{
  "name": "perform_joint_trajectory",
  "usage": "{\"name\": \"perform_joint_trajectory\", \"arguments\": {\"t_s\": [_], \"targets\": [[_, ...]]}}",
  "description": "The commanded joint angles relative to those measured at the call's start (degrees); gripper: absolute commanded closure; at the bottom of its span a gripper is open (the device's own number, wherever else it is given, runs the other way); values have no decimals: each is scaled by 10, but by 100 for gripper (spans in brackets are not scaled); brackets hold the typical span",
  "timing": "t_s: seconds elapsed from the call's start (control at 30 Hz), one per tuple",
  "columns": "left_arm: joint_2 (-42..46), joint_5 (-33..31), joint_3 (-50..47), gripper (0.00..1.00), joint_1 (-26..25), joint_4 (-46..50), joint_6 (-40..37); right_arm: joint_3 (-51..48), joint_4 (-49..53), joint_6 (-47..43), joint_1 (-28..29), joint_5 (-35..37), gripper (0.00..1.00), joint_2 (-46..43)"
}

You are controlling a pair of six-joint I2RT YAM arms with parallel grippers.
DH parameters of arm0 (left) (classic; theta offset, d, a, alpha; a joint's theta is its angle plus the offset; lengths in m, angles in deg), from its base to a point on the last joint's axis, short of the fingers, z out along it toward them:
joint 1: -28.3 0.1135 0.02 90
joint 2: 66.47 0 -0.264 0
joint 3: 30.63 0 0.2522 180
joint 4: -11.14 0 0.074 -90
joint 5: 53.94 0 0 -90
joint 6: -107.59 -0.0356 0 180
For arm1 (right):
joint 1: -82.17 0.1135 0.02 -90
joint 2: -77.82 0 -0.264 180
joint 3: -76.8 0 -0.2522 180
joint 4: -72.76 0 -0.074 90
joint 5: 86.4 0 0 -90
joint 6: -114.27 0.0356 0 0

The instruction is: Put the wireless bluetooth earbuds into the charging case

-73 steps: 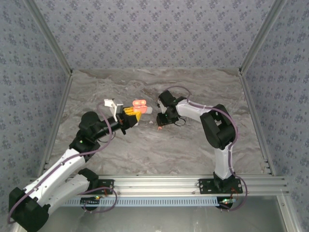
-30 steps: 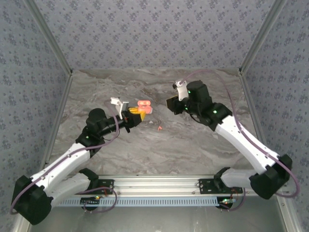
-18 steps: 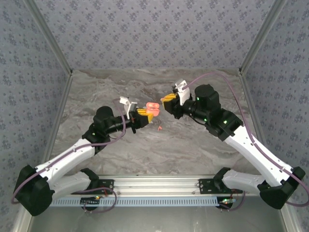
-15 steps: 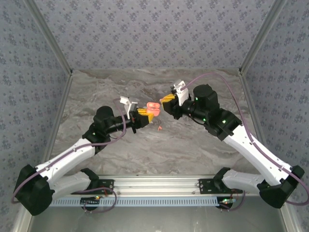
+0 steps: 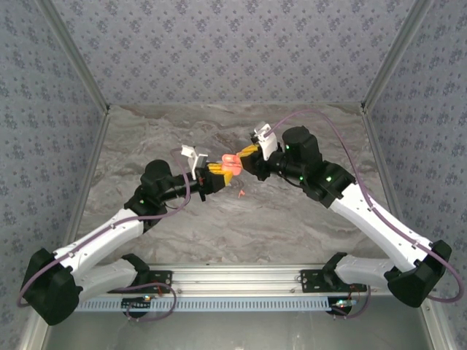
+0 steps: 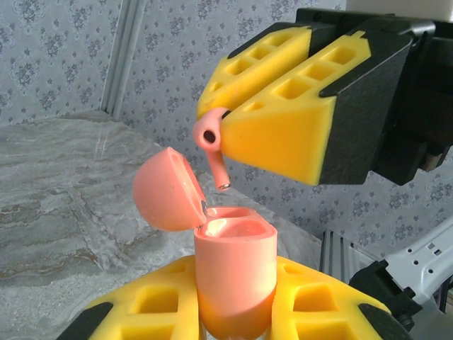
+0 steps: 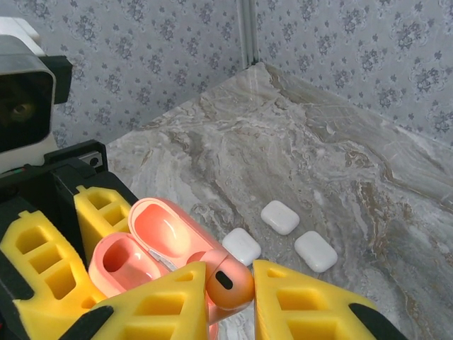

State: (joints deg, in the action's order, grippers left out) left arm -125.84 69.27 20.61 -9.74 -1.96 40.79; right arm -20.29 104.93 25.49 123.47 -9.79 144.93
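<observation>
My left gripper (image 6: 233, 315) is shut on a coral-red charging case (image 6: 233, 269), held upright with its lid (image 6: 164, 190) hinged open to the left. Just above the case's open top hangs a coral-red earbud (image 6: 212, 145), stem pointing down, pinched in my right gripper (image 7: 228, 283). The stem tip is a little above the case's sockets and apart from them. From overhead both grippers meet above mid-table, left gripper (image 5: 217, 172) and right gripper (image 5: 249, 154), with the case (image 5: 231, 164) between them. A second coral earbud (image 5: 241, 194) lies on the table below.
Three closed white cases (image 7: 242, 246) (image 7: 280, 217) (image 7: 316, 251) lie on the marble table (image 7: 340, 149) under the grippers. Patterned walls enclose the table on three sides, with metal posts at the corners.
The right gripper has risen and come over the open case with the earbud. The left gripper shifted right with the case earlier, then held still. The earbud on the table stayed put.
</observation>
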Motion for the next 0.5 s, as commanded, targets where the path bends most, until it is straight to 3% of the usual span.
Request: {"name": "perform_joint_trajectory", "arguments": {"t_s": [0.0, 0.47], "targets": [[5, 12, 21, 100, -4, -25, -1, -3, -1, -11, 4, -14, 78, 2], [8, 6, 19, 100, -5, -28, 0, -38, 3, -16, 3, -51, 78, -11]]}}
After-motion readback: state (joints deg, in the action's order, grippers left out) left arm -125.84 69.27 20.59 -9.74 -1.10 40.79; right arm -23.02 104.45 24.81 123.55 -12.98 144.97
